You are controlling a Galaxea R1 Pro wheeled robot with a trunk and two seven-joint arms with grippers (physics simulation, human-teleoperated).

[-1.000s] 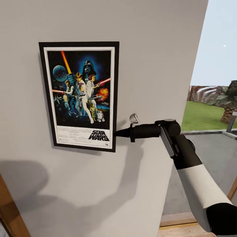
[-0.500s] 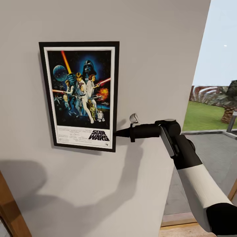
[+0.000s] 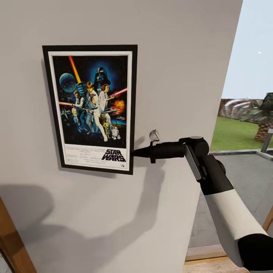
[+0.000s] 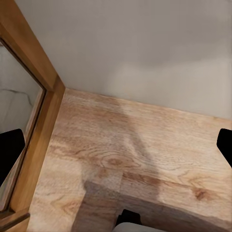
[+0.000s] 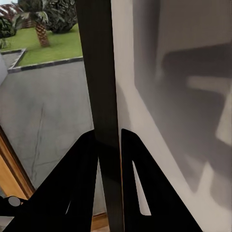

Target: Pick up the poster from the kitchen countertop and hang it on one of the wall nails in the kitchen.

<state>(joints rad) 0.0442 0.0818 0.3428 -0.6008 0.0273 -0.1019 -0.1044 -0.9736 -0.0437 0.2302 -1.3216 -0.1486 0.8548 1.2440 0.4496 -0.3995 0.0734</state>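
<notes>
The Star Wars poster stands upright against the pale grey wall, casting a thin shadow along its lower edge. My right gripper reaches in from the right and is shut on the frame's right edge near the bottom corner. In the right wrist view the black frame edge runs between the two fingers, which pinch it at the gripper. My left gripper hangs open above the wooden floor, holding nothing. A wall nail is hidden from me, and the kitchen countertop is out of view.
A wooden door frame rises at the lower left, also seen as the wooden frame beside the floor. The wall ends at the right, where a grey patio, lawn and a palm lie outside.
The poster's top left corner has shifted slightly up and to the left, while its right edge and my right gripper stay where they were.
</notes>
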